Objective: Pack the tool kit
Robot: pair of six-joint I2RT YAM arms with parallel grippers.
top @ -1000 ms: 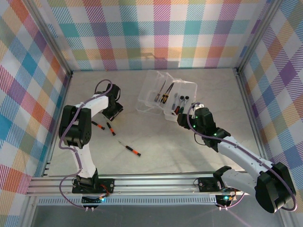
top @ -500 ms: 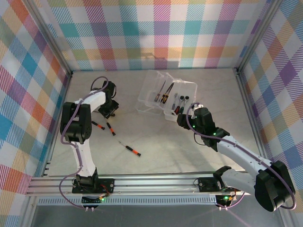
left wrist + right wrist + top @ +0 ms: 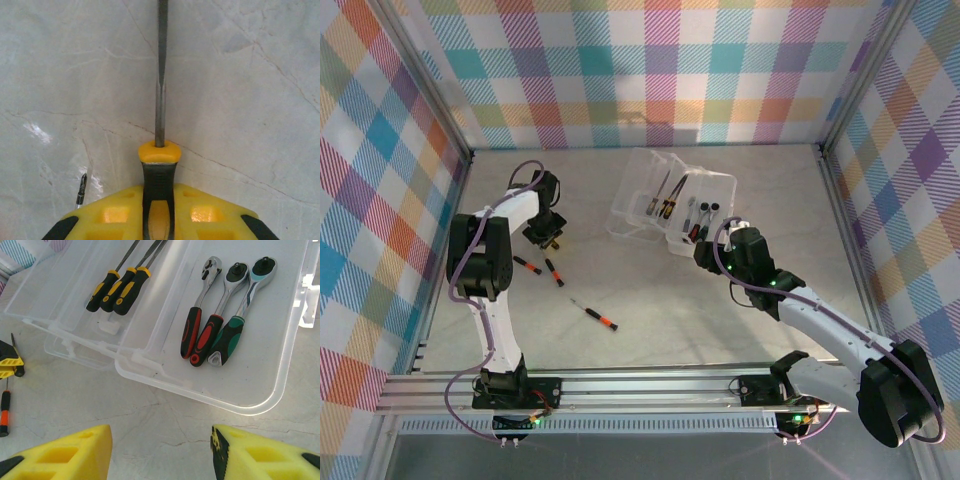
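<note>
Well, at the far left the left claw (image 3: 547,233) is clamped on the black-and-yellow handle of a screwdriver (image 3: 159,152), whose shaft reaches out ahead over the marbled worktop (image 3: 660,300). Just nearer the arm bases, two small black-orange screwdrivers (image 3: 527,265) lie side by side, and a third one (image 3: 596,316) lies further right. The clear box (image 3: 250,409) sits open toward the back middle, with three yellow-handled drivers (image 3: 116,289) in its left half and three ratchets (image 3: 215,332) in its right. The right claw (image 3: 161,440) hovers just before the box, pads apart, holding nothing.
</note>
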